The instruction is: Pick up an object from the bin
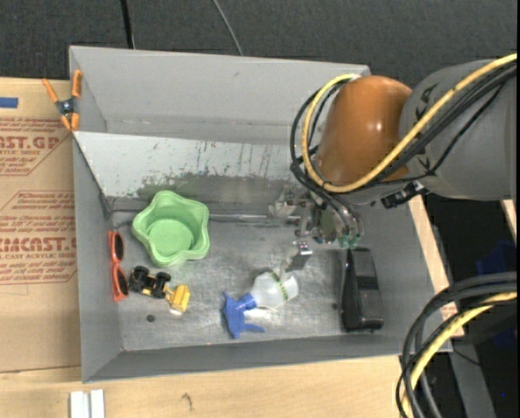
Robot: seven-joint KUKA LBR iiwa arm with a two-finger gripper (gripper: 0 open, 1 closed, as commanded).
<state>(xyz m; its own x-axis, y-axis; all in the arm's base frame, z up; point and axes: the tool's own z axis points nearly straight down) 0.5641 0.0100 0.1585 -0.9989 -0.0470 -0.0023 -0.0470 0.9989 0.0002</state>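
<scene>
Camera view: right of the green flower-shaped bowl (171,227), the gripper (305,240) hangs low over the bin (199,151) floor; whether its jaws are spread or pressed together cannot be told. Nearest it, below and right of the bowl, lies a white bottle with blue head (260,300), perhaps a sprayer.

Along the left wall of the bin (199,85) I see a pair of orange sunglasses (117,266) lying lengthwise. Just beside it, toward the front-left corner, is a small black toy vehicle (158,287) with a yellow end. Behind these, on the left half of the floor, a green scalloped bowl (172,228) stands upright with its mouth up, and well apart, near the right wall toward the front, lies a black oblong case (360,290).
</scene>
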